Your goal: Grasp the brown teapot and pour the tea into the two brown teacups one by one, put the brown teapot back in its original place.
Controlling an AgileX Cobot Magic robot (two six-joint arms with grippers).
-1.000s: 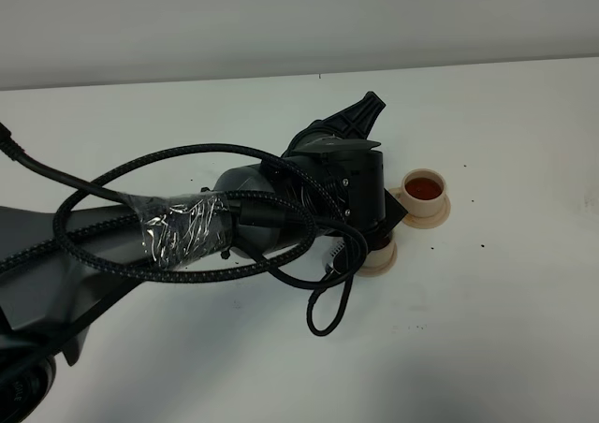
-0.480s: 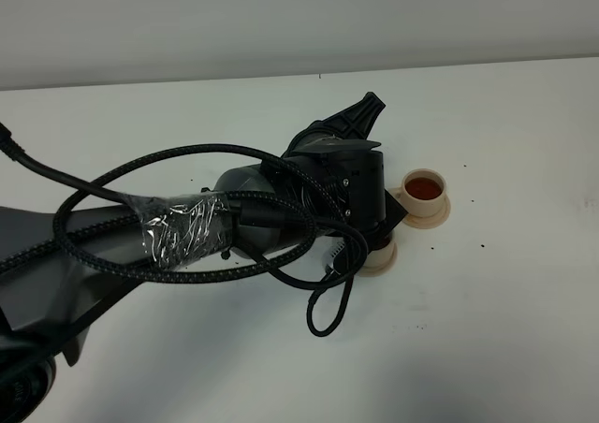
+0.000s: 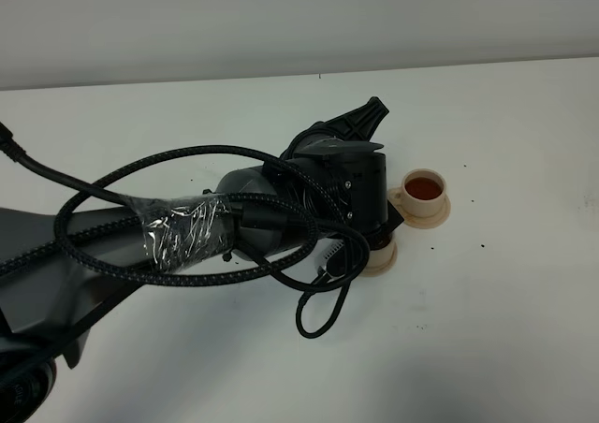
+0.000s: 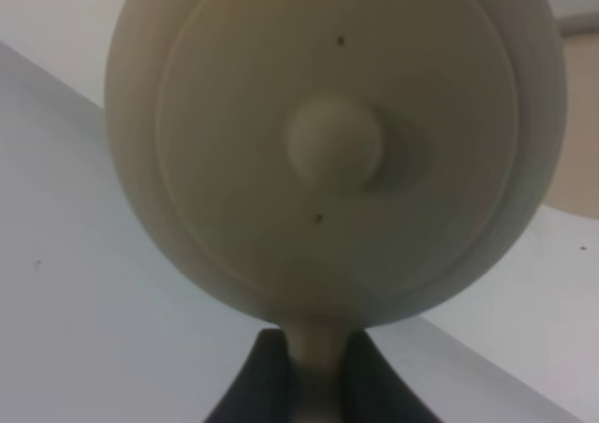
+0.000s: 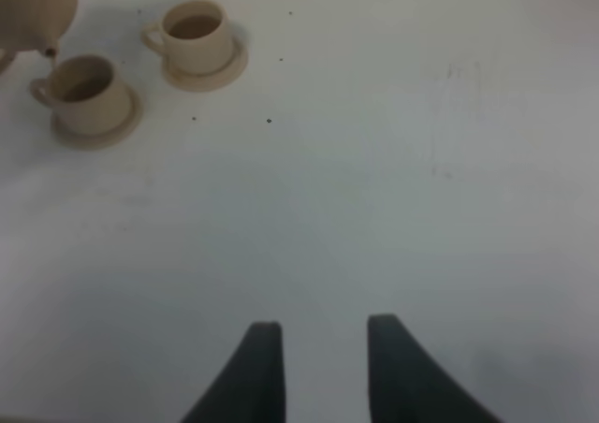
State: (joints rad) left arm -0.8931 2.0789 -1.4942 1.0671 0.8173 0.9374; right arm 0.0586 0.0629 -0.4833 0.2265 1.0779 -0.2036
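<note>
The left end effector (image 4: pixel 318 386) grips the brown teapot (image 4: pixel 337 142) by its handle, at centre frame above the nearer teacup (image 5: pixel 86 94). The right end effector (image 5: pixel 323 348) stands open, empty, over the white desk (image 5: pixel 374 180); the far teacup (image 3: pixel 424 189) holds tea.

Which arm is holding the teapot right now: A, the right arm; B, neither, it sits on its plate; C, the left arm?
C: the left gripper is closed on the handle of the brown teapot, while the right gripper is open over the bare table.
</note>
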